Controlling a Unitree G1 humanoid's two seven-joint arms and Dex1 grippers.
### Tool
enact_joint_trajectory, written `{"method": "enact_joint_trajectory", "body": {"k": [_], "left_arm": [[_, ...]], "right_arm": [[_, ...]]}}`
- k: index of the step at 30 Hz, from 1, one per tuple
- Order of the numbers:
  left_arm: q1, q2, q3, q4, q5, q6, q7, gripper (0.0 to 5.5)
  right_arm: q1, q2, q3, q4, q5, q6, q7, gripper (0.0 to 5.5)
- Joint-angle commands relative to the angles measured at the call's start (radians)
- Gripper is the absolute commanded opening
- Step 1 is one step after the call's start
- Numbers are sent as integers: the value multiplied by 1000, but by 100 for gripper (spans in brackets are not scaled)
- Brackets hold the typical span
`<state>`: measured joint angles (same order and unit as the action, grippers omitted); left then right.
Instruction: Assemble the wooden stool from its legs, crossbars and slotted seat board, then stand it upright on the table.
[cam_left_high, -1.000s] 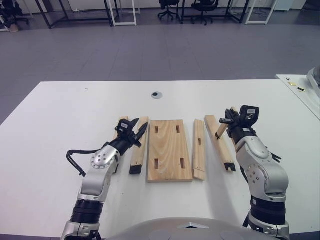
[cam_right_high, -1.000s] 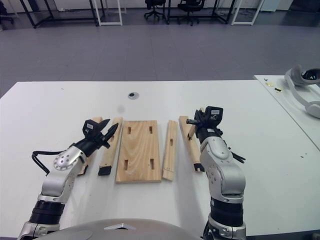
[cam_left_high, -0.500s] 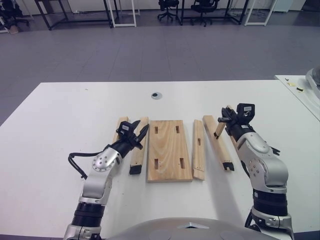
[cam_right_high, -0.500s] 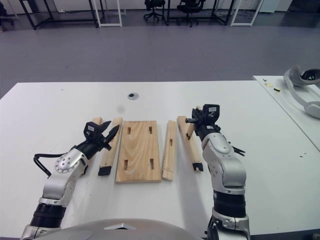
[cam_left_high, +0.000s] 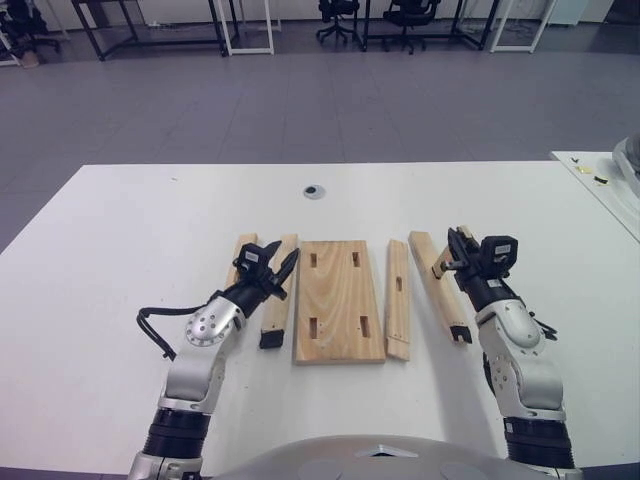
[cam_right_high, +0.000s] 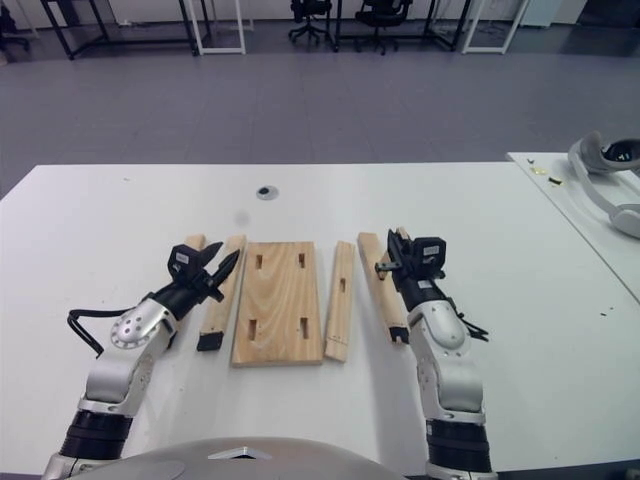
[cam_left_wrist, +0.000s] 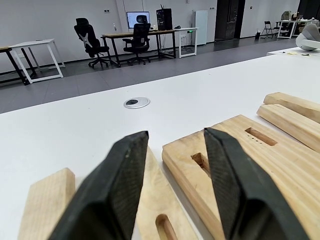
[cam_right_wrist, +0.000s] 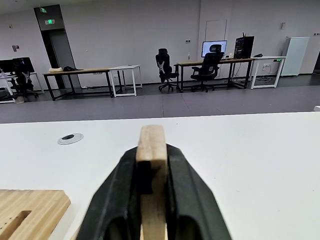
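Observation:
The slotted seat board lies flat mid-table. To its left lie two wooden pieces; my left gripper hovers open just over the slotted one, its fingers to either side. To the right of the board lie a slotted crossbar and a longer leg. My right gripper is shut on a short wooden piece, held upright, with the piece's lower end at that leg.
A round cable grommet sits in the white table beyond the parts. A second table with a headset stands off to the right. A black cable loops from my left forearm. Bare tabletop lies on both sides.
My right gripper has come down and nearer to me with the wooden piece, which stands with its lower end at the leg. The left gripper stays where it was.

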<state>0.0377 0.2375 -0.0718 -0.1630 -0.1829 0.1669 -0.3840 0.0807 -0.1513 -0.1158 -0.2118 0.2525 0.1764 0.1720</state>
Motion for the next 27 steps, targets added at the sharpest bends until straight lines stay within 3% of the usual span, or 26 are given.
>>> {"method": "enact_joint_trajectory", "body": {"k": [1, 11, 27], "left_arm": [[1, 2, 4, -8, 9, 4, 5, 204], [1, -10, 1, 0, 15, -8, 14, 204], [18, -38, -7, 0, 29, -19, 30, 204]], "right_arm": [[41, 0, 8, 63, -20, 20, 2, 42], [38, -18, 39, 73, -82, -24, 9, 42], [-127, -21, -3, -74, -46, 35, -35, 42]]}}
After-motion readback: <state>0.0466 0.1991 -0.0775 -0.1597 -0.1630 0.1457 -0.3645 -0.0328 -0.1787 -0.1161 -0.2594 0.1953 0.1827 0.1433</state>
